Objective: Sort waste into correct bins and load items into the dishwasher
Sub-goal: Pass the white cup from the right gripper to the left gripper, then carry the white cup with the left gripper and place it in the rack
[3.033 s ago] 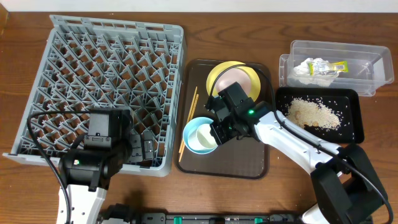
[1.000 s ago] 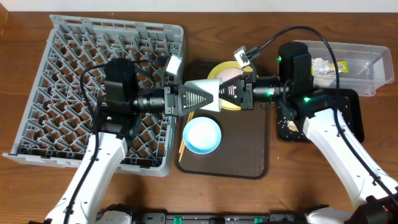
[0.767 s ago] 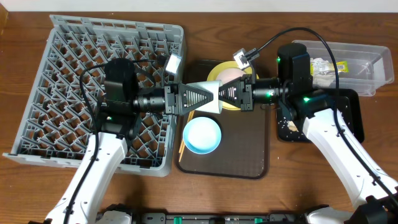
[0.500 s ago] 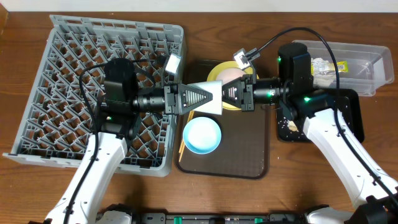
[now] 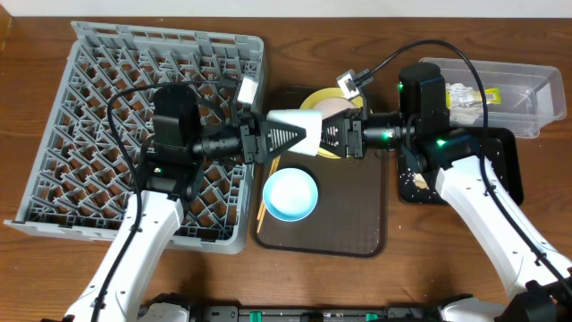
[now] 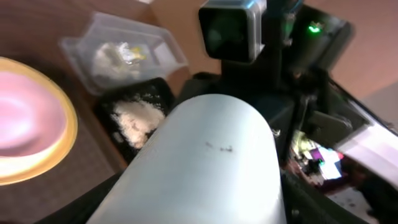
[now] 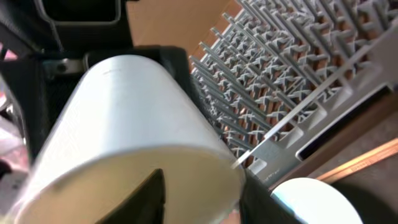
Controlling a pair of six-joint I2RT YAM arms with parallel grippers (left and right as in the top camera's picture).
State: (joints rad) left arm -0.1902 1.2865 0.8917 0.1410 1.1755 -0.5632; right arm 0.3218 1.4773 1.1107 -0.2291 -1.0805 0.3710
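A small white cup [image 5: 293,121] hangs in the air over the brown tray, between both grippers. My left gripper [image 5: 273,143] is shut round its body; the cup [image 6: 211,155] fills the left wrist view. My right gripper [image 5: 329,136] is at the cup's mouth, open, with one finger inside the cup [image 7: 124,124] and one outside, the inner finger clear of the wall. A light blue bowl [image 5: 290,194] sits on the tray below, with chopsticks [image 5: 262,210] beside it. A yellow plate [image 5: 310,101] lies behind. The grey rack [image 5: 152,89] is at the left.
The brown tray [image 5: 349,224] is in the middle. A clear tub [image 5: 527,98] with the wrapper [image 5: 469,97] stands at the back right. The black tray [image 5: 509,156] holds rice [image 6: 137,115] and is partly hidden by my right arm. A pink dish [image 5: 338,107] lies on the plate.
The cup passed from the tray into the air between both arms. In the last half second it tipped up slightly with the left gripper; the right arm stayed in place.
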